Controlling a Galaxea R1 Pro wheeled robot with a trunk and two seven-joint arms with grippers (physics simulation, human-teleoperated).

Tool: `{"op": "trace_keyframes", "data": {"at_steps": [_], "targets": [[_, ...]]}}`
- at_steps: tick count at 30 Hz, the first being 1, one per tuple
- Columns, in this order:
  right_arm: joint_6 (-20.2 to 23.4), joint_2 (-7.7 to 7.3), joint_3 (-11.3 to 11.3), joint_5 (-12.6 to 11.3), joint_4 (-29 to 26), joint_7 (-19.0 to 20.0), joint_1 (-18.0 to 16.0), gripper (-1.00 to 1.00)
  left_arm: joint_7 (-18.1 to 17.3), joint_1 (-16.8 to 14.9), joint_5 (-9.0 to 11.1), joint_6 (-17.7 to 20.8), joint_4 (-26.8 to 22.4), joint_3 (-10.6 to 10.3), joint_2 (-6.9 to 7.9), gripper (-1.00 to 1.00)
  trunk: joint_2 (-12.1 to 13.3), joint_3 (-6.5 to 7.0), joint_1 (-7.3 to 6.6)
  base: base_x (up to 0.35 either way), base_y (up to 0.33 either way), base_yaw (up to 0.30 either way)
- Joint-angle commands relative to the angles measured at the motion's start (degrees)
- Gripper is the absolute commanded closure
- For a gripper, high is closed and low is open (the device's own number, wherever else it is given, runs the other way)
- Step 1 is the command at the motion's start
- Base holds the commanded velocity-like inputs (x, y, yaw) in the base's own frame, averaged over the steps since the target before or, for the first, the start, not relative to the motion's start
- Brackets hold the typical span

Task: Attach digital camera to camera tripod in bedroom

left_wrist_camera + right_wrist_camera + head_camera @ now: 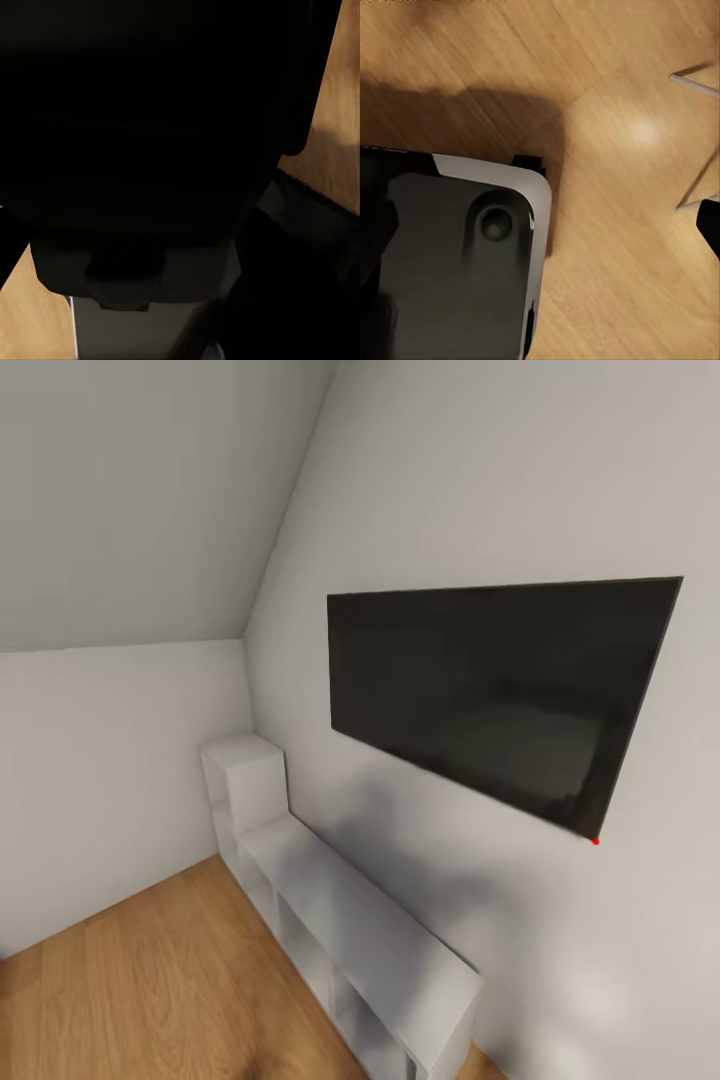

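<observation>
Head view faces a bedroom corner: a dark flat rectangular wall screen [500, 695] above low white cube shelving [340, 930] on light wood plank floor [150, 980]. Right wrist view looks down on the robot's grey-black base [457, 262] over floor, thin silver legs [694, 82] nearby. Neither arm's fingers can be made out, so their state cannot be told; left wrist view is mostly dark.

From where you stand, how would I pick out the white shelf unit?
Find the big dark screen mounted on the white wall. Directly below it, a low white cube shelf runs along that wall on the wood floor. Its far end steps up into a taller block near the corner.
</observation>
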Motion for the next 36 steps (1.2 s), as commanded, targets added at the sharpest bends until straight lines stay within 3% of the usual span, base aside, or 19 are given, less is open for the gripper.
{"op": "trace_keyframes", "data": {"at_steps": [1, 36], "targets": [[-0.28, -0.05, -0.45, 0.35, 0.17, 0.06, -0.07, -1.0, -0.01, -0.04, 0.33, -0.1, 0.0, -0.49, 0.0, 1.0, 0.34, 0.09, -0.21, 0.0, 0.0, 0.0], [-0.42, -0.04, -0.39, 0.58, 0.17, -0.03, -0.07, -1.0, -0.02, -0.04, 0.33, -0.11, 0.02, -0.49, 0.0, 1.0, 14.38, 6.37, -7.9, 0.0, 0.0, 0.0]]}}
